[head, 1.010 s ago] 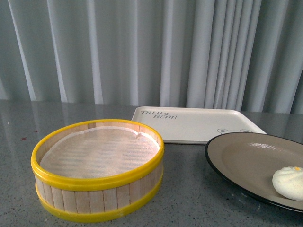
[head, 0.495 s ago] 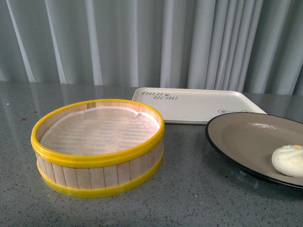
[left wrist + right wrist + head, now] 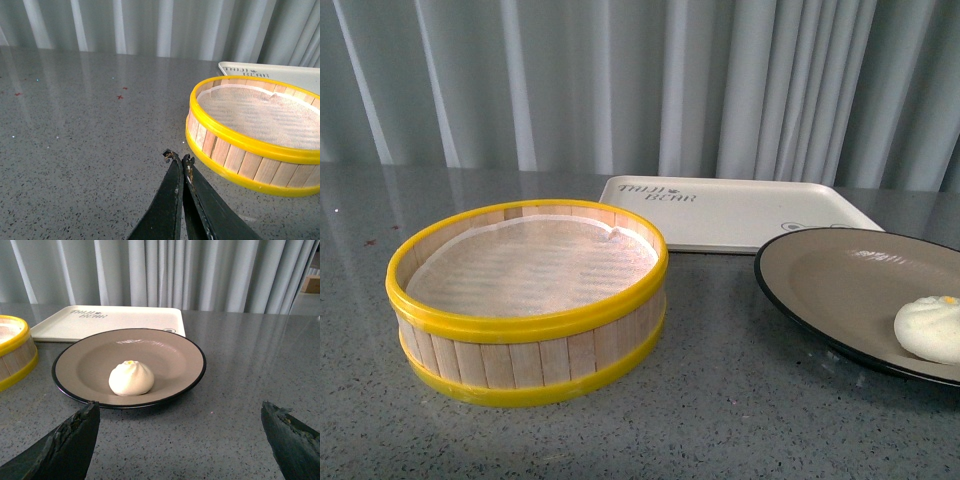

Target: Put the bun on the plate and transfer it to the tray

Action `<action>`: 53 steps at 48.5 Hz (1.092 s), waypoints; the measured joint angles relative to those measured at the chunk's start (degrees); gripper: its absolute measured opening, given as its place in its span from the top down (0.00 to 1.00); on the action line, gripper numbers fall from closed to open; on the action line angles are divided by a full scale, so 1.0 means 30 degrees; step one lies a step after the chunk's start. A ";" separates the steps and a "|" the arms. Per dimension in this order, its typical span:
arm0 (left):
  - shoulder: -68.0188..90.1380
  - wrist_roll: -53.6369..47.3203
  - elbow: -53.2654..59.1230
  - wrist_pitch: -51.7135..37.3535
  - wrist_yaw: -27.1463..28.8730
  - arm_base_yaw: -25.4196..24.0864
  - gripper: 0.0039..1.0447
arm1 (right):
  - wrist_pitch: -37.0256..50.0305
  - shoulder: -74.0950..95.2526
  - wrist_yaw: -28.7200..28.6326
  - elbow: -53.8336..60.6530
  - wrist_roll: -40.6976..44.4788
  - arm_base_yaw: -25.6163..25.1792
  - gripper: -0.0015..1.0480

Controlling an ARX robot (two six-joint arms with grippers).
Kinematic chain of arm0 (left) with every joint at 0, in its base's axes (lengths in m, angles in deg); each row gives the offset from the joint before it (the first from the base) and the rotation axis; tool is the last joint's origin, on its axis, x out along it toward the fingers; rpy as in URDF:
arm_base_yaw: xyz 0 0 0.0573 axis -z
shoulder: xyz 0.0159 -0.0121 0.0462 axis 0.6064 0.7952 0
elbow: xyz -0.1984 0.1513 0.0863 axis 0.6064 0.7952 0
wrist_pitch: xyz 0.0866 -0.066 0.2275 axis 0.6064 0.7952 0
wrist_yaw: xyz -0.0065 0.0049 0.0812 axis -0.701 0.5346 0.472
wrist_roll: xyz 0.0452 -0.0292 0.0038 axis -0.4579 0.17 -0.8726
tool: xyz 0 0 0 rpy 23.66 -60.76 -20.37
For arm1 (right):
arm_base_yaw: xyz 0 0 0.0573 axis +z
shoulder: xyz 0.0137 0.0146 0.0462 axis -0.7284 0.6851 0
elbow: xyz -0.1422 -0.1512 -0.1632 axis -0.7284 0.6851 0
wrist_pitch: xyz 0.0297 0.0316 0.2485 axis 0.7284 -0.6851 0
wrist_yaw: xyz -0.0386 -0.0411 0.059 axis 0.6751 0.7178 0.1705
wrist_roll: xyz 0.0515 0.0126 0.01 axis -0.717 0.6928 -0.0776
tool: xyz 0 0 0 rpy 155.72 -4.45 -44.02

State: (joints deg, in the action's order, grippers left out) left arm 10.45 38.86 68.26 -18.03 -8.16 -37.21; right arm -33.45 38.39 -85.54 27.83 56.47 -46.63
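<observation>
The grey speckled surface [image 3: 740, 420] carries everything, with plenty of bare room in front of the things and to the robot's right of the plate.

The tray [image 3: 750, 212] lies flat at the back and holds nothing. Its near lip is right behind the plate's far rim. Whether the two touch, I cannot tell.

The basket [image 3: 520, 330] stands to the left of the plate with a strip of surface between them. It is paper-lined and has nothing in it.

The plate [image 3: 840, 285] rests on the surface, not on the tray. The bun [image 3: 928, 328] sits upright inside it, off-centre toward the near rim.

The first half therefore looks done, with the bun on the plate. What remains is to lift the plate and set it on the tray.

The plate's black rim is free on its near and right sides, which looks like the best approach. The basket crowds its left side. The tray's raised lip will have to be cleared.

The right tool [image 3: 179, 407] is spread wide and holds nothing, facing the plate just short of its near rim. The left tool [image 3: 179, 159] is pressed together on nothing, over bare surface near the basket.
</observation>
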 joint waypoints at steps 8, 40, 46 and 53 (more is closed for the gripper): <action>-0.1552 0.0000 0.0007 0.1450 0.0000 0.0000 0.96 | 0.0000 0.0000 0.0000 0.0000 0.0000 0.0000 0.08; -0.6987 0.0000 0.0000 0.6812 0.0000 0.0000 0.96 | 0.0000 0.0000 0.0000 0.0000 0.0000 0.0000 0.08; -0.9588 -0.0007 0.0000 0.9617 -0.0007 0.0000 0.96 | 0.0000 0.0000 0.0007 0.0000 0.0000 0.0000 0.08; -0.9755 -0.0007 0.0000 0.9719 -0.0007 0.0000 0.96 | 0.0000 0.0000 -0.0007 0.0000 0.0000 0.0000 0.08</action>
State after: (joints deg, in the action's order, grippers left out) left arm -18.81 38.84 68.26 11.13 -8.18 -37.21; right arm -33.45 38.39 -85.56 27.83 56.47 -46.63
